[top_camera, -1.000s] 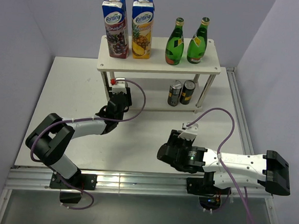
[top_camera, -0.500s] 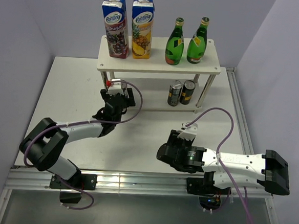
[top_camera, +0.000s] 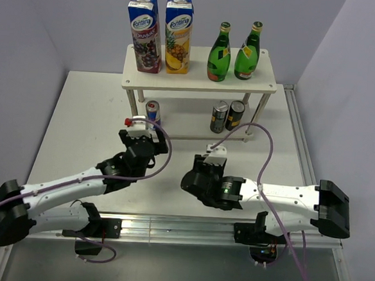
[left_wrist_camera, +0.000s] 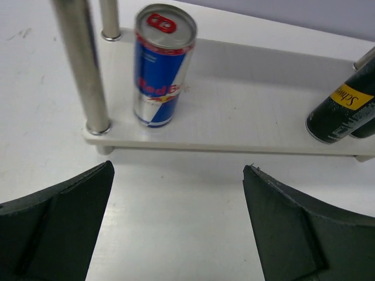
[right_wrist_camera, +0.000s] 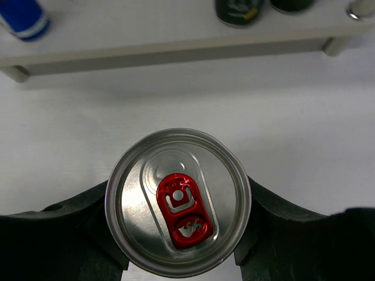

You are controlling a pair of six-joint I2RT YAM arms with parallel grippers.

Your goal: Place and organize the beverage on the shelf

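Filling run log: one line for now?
left gripper: open, short of blue can on shelf | right gripper: shut on second can

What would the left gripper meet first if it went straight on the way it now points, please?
Probably the blue-and-silver can on the shelf's lower board, right of the front leg. If the left gripper travels low, the board's front edge could come first; depth is unclear.

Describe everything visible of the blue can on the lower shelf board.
The blue-and-silver can is slim, metal-looking, with Red Bull lettering and a silver top whose red tab looks unopened. It stands upright near the left end of the shelf's lower board, beside a leg. Only the board touches it; the open left claw is clear of it.
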